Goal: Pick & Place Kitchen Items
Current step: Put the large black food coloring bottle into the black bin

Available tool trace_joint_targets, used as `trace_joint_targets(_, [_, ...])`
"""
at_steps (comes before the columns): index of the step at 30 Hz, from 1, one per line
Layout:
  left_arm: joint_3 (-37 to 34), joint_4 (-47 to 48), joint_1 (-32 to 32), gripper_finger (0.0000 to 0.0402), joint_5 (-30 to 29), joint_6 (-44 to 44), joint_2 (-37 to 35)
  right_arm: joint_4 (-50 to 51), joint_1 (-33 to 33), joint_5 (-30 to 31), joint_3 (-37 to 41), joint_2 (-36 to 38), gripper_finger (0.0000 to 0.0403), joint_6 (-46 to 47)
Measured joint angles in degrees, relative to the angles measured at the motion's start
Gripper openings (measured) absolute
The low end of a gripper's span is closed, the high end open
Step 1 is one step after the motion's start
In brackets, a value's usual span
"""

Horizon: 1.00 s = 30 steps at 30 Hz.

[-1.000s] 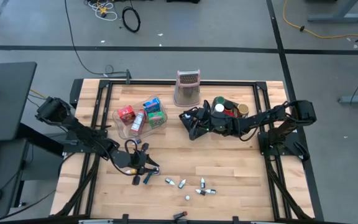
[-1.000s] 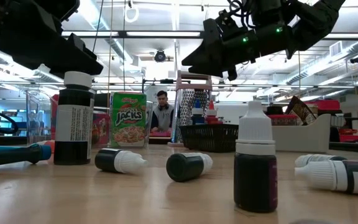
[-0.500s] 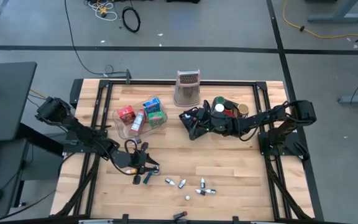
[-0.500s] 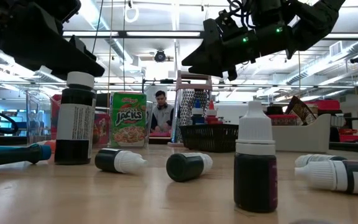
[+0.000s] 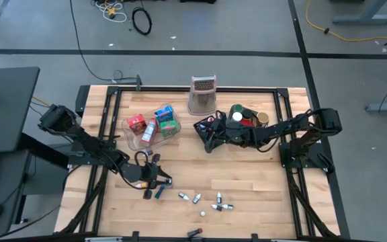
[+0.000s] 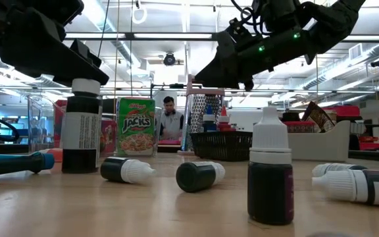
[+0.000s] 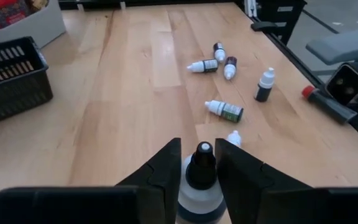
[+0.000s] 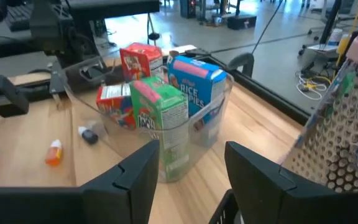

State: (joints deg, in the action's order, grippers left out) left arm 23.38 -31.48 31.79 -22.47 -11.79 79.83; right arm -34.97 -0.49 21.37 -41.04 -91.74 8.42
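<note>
My left gripper [image 5: 156, 175] is near the table's near-left part, shut on a small bottle [image 7: 201, 165] with a white cap and a dark labelled body [image 6: 82, 135]. Several tiny vials [image 5: 203, 200] lie and stand on the wood beyond it [image 7: 225, 111]. My right gripper [image 5: 204, 130] hovers open at mid-table over the black mesh basket, between the clear tray [image 5: 152, 128] of red, green and blue boxes [image 8: 160, 112] and the grey bin of cans. Its fingers touch nothing. My left gripper pinches the small bottle [image 7: 201, 163] between its two fingers, one on each side, coming from above at a slant. In the low view the bottle stands almost upright below the gripper, cap [image 6: 87, 87] up. Whether its base touches the table, I cannot tell.
The metal grater stand [image 5: 203, 94] is at the far edge, just beyond my right gripper. A grey bin [image 7: 42, 28] and the basket [image 7: 8, 78] show in the left wrist view. A blue pen [image 6: 12, 162] and orange-capped vials [image 8: 55, 152] lie near my left gripper. Bare wood spreads at mid-table.
In the low view the bottle in my left gripper has edged slightly sideways and tipped a little. My right gripper has sunk a little, still open.
</note>
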Motion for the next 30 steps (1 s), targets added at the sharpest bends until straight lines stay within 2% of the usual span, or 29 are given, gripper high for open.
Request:
trace_joint_targets(6, [0.0, 0.1, -0.15, 0.0051, -1.33, -1.47, -0.02, -0.03, -0.1, 0.07, 0.0, 0.0, 0.0194, -1.15])
trace_joint_targets(11, [-0.19, -1.23, -1.51, 0.0051, -5.56, -3.28, 0.1, 0.86, -0.52, 0.14, 0.0, 1.26, 0.0194, -4.31])
trace_joint_targets(14, [0.7, -2.99, -3.58, 0.0051, -8.28, -3.57, 0.22, 4.36, -0.61, 0.22, 0.0, 4.95, 0.0194, -6.7])
trace_joint_targets(17, [3.1, -3.38, -6.84, 0.0051, -8.37, 0.65, 0.07, 9.46, -0.59, 2.3, 0.0, 10.55, 0.0194, -9.02])
trace_joint_targets(21, [8.24, -3.88, -12.9, 0.0051, -6.69, 7.61, 0.04, 19.58, -0.61, 9.35, -0.02, 19.71, 0.0194, -9.51])
trace_joint_targets(24, [11.89, -3.72, -18.21, 0.0051, -3.81, 9.04, 0.02, 26.68, -0.61, 12.79, -0.02, 26.01, 0.0194, -8.78])
trace_joint_targets(27, [14.73, -4.13, -22.95, 0.0051, 0.23, 8.73, 0.01, 33.33, -0.6, 12.09, -0.02, 30.6, 0.0194, -6.38])
trace_joint_targets(30, [16.11, -5.06, -26.17, 0.0051, 1.58, 8.69, 1.01, 39.64, -0.59, 10.56, -0.02, 33.35, 0.0194, -3.91])
